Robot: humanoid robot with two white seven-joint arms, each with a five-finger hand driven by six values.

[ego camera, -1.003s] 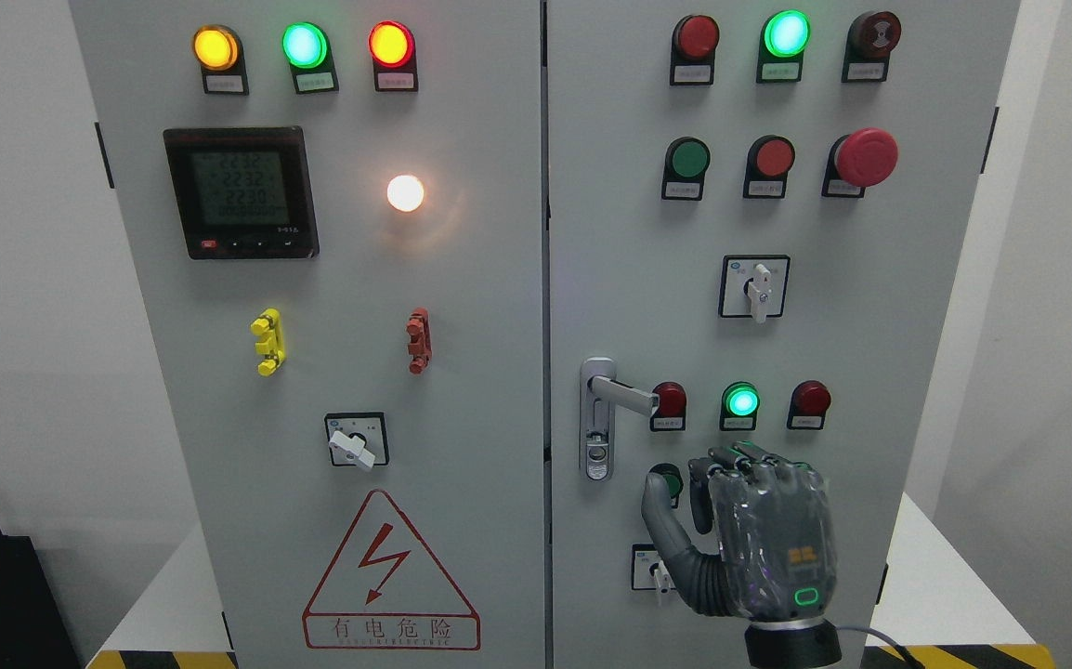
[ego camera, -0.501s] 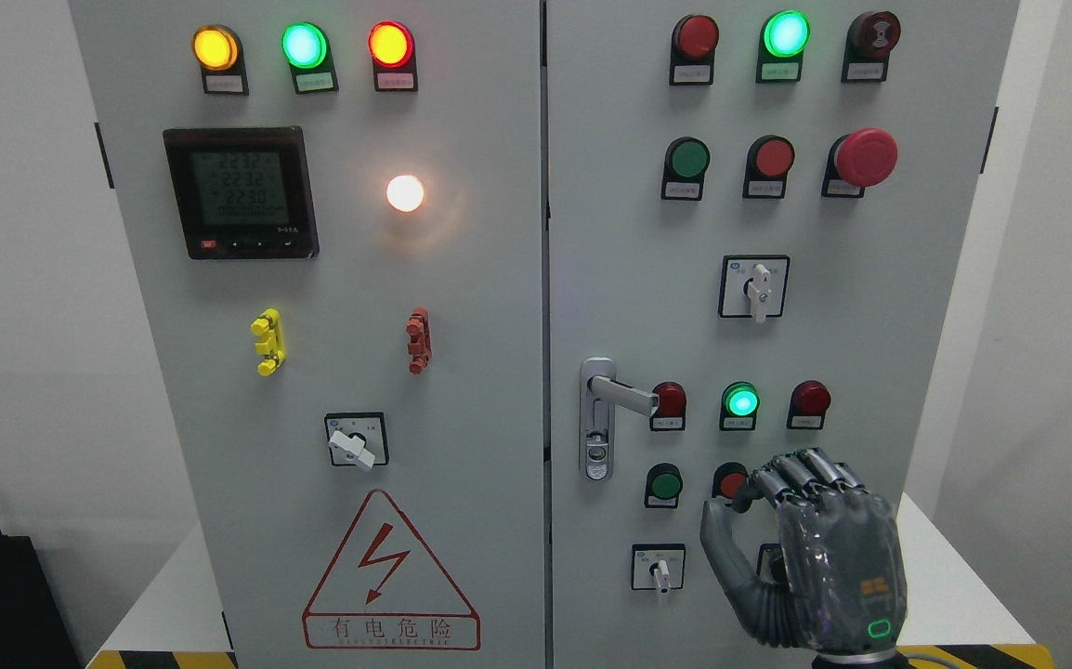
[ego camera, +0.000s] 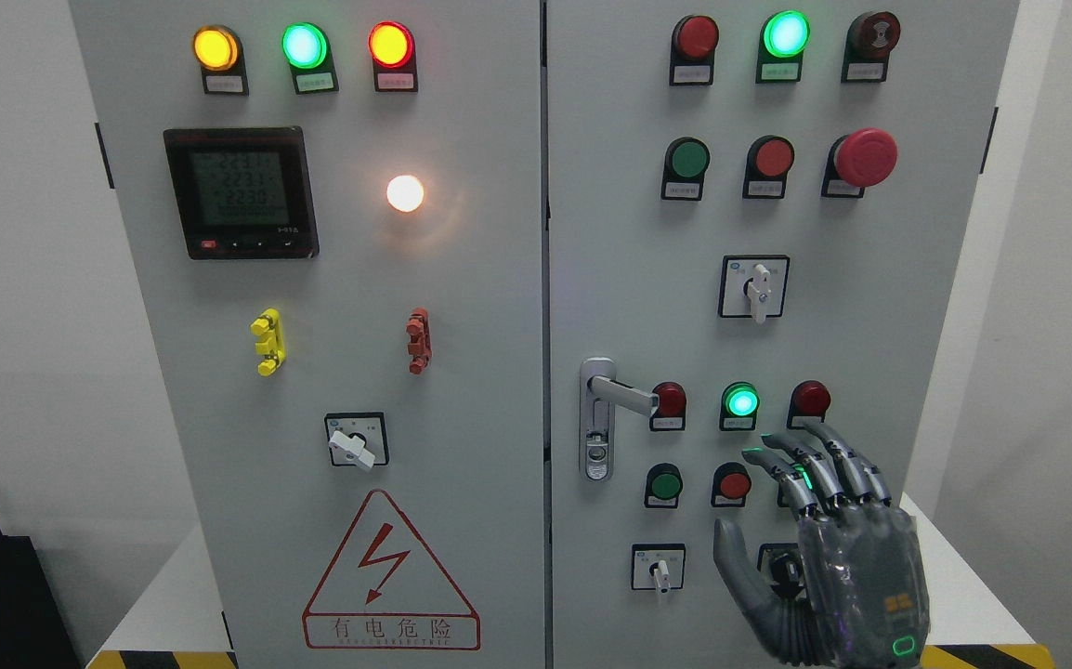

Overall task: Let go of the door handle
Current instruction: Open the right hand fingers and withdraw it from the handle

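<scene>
A silver lever door handle (ego camera: 612, 394) sits on its lock plate at the left edge of the cabinet's right door (ego camera: 870, 307), lever pointing right. My right hand (ego camera: 824, 548), grey with a green light on its back, hangs at the lower right, well clear of the handle and below and right of it. Its fingers (ego camera: 815, 465) are stretched out toward the panel and the thumb is spread to the left, holding nothing. No left arm shows.
The right door carries rows of red and green lamps and buttons, a red mushroom stop button (ego camera: 866, 156) and rotary switches (ego camera: 756, 288). The left door (ego camera: 480, 372) has a digital meter (ego camera: 241, 192), lamps and a high-voltage warning triangle (ego camera: 390, 576). A white floor lies behind my hand.
My right hand has moved right, away from the handle area, and its curled fingers have straightened out. The handle has stayed level.
</scene>
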